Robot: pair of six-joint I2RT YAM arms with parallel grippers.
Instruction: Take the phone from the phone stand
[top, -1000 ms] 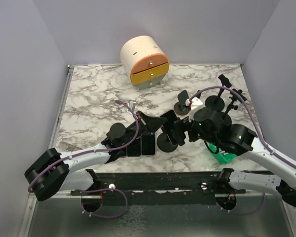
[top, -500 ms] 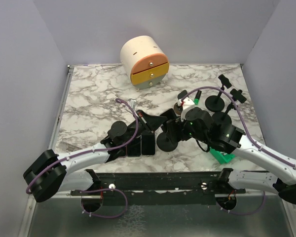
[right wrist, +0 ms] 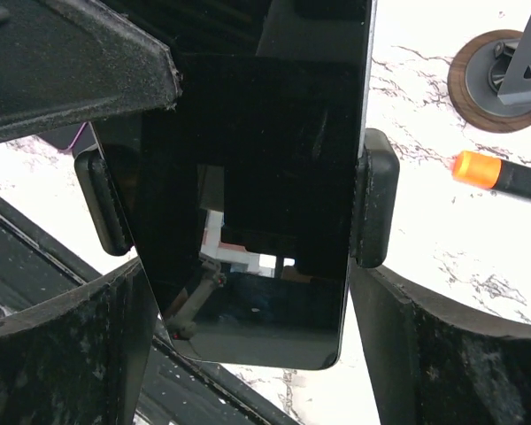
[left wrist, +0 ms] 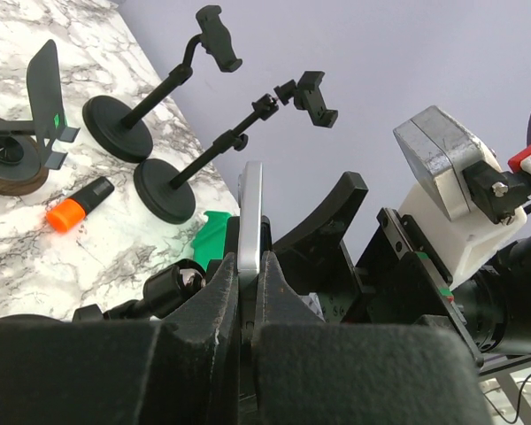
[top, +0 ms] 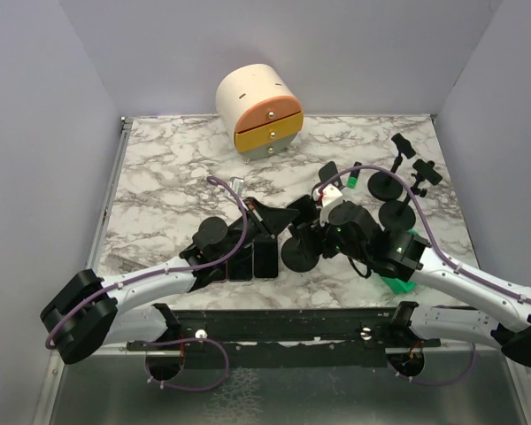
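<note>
The work surface is a white-and-grey marble table (top: pixel 168 168), enclosed by plain lavender walls (top: pixel 354 53). At the 12 o'clock edge stands a cream round drawer unit (top: pixel 259 106) with orange, yellow and grey-green drawer fronts. Two black gooseneck stands (top: pixel 385 184) stand toward 3 o'clock, a green object (top: pixel 398 283) lies toward 5 o'clock, and three dark flat slabs (top: pixel 252 261) lie side by side toward 7 o'clock. An orange-capped marker (right wrist: pixel 500 173) lies just beside a wood-based stand (right wrist: pixel 500 80). The phone (right wrist: pixel 257 221) is at the table centre, above the disc base of the phone stand (top: pixel 299 255); whether it is seated in the stand cannot be determined. The phone is a thin slab with a glossy black screen, unlit and showing reflections, and a silver edge band. It is held upright. The left gripper (left wrist: pixel 250 305) is closed across its two faces, with the silver edge rising between the fingers. The right gripper (right wrist: pixel 239 208) is closing on the phone, one pad at each long edge.
</note>
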